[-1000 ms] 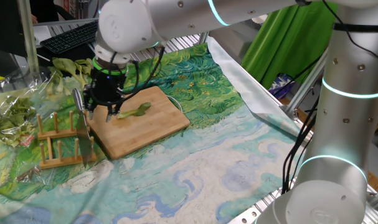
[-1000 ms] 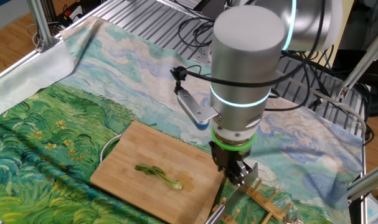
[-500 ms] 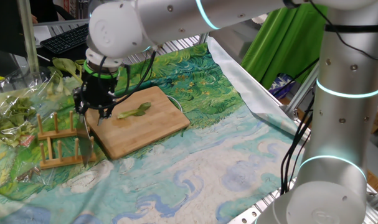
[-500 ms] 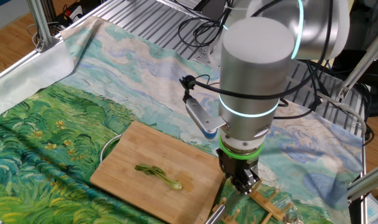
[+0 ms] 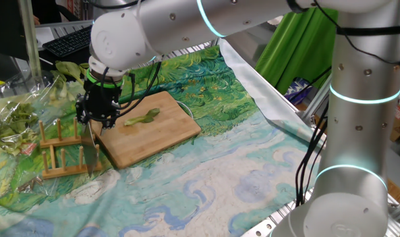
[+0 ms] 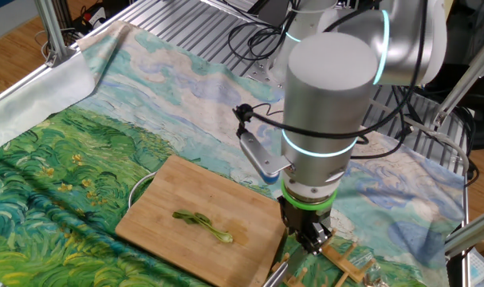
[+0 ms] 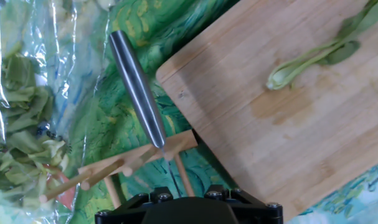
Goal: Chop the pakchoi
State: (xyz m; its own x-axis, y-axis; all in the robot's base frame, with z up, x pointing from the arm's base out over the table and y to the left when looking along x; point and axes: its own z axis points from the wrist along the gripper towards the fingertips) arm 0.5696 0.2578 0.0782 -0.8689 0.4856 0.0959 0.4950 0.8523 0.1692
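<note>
Hand view shows no fingertips, only the black hand body at the bottom edge, so whether the jaws of the gripper point(image 5: 94, 120) are spread or pressed together cannot be told; it hangs over the knife's blade, beside the handle point(image 7: 137, 90), a steel rod standing up from a wooden rack point(image 7: 123, 167). Just beside the rack lies the bamboo cutting board point(image 7: 288, 124), and the pakchoi point(image 7: 319, 53) rests whole on it, apart from the gripper. Beyond the rack, greens in clear plastic point(image 7: 20, 106) lie on the painted cloth point(image 5: 252, 171).
</note>
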